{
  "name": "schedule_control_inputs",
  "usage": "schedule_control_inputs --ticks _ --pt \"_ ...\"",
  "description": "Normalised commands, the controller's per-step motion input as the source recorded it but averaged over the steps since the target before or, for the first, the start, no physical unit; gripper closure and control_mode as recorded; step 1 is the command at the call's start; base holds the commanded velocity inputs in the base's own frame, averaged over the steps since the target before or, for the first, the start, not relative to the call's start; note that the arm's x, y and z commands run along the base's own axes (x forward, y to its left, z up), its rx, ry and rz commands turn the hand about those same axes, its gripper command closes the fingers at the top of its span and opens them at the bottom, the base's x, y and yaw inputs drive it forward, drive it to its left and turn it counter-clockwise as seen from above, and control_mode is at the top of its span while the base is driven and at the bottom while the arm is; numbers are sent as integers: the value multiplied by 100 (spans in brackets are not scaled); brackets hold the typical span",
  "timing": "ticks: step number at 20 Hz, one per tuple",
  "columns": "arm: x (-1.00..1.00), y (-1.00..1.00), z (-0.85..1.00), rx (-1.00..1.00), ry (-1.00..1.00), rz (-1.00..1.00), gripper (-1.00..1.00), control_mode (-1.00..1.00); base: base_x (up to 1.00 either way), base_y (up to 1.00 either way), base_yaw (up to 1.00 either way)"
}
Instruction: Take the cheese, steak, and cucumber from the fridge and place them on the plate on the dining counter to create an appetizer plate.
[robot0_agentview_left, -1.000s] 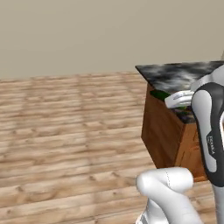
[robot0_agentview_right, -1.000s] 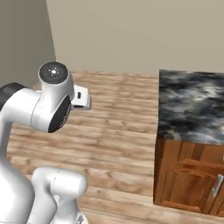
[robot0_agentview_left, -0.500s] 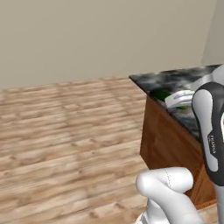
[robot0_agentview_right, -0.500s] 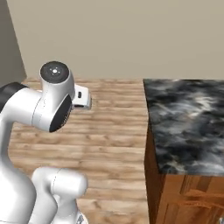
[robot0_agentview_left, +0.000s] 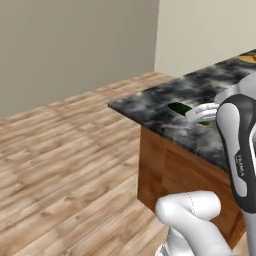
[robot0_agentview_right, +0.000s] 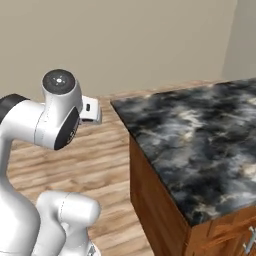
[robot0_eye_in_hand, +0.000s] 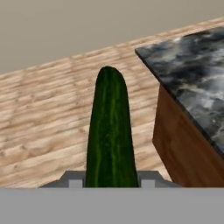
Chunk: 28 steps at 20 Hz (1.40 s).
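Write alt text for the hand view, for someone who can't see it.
A dark green cucumber stands up from between the claw tips, which are shut on it, and points away from the camera. Behind it lies wooden floor, with the corner of the dark marbled dining counter on its reddish-brown base at right.

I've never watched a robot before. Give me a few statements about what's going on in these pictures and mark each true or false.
1. The hand holds a dark green cucumber. True.
2. The cucumber already lies on the plate. False: it is gripped in the hand, sticking out above the wooden floor.
3. The dining counter has a dark marbled top on a reddish-brown wooden base. True.
4. The floor is covered in white tiles. False: it is light wooden planks.
5. The fridge stands right beside the counter. False: the walls there are bare.
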Motion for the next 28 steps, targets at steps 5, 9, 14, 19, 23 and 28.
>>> schedule_control_inputs --ticks 5,9,14,19,23,28 --pt "0 0 0 0 0 0 100 100 100 73 -69" --pt "0 0 0 0 0 0 100 100 94 99 -53" --pt "0 0 0 0 0 0 100 100 38 100 -38" --pt "0 0 0 0 0 0 100 100 9 100 -33" --pt "0 0 0 0 0 0 100 100 9 100 -37" --pt "0 0 0 0 0 0 100 100 21 71 -47"
